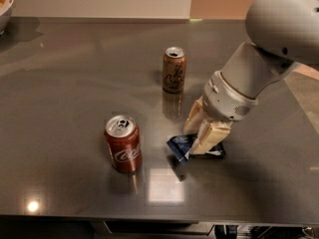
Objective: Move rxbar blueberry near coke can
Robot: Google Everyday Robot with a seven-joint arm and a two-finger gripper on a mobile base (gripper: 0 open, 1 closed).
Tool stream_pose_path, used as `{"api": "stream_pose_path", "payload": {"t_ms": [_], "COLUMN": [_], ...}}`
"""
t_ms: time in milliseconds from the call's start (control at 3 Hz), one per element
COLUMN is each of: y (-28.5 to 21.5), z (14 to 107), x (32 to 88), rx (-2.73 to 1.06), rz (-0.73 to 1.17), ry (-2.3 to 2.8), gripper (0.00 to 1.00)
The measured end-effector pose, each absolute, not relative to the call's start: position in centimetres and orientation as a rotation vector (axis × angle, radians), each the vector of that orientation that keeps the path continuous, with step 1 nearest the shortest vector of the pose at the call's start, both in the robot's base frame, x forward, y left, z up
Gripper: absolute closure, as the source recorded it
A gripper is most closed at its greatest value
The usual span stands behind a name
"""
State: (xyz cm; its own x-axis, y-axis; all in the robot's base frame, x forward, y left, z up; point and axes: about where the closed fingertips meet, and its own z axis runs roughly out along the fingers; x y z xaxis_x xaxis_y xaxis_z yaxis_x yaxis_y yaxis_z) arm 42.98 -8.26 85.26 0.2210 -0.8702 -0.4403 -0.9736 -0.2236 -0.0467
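The rxbar blueberry (180, 147) is a dark blue wrapper lying flat on the grey table (75, 73), right of centre. My gripper (198, 137) comes down from the upper right and its cream fingers (212, 136) straddle the bar's right part, closed on it. The coke can (123, 143) stands upright to the left of the bar, a short gap away.
A gold-brown can (174, 69) stands upright behind the bar, near the table's middle. A white bowl (5, 4) sits at the far left corner. The table's front edge runs along the bottom of the view.
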Motion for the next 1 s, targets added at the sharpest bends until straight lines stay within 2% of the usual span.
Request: {"api": "stream_pose_path", "payload": {"t_ms": [333, 667, 1000], "y": [-7.1, -5.8, -4.8], "z": [85.3, 85.5, 85.4], "x": [42.4, 41.4, 40.7], "rx": [-2.169, -2.161, -2.167], "rz": [0.489, 0.519, 0.545], "ry": [1.721, 1.701, 1.677], "gripper": [1.00, 0.82, 0.59]}}
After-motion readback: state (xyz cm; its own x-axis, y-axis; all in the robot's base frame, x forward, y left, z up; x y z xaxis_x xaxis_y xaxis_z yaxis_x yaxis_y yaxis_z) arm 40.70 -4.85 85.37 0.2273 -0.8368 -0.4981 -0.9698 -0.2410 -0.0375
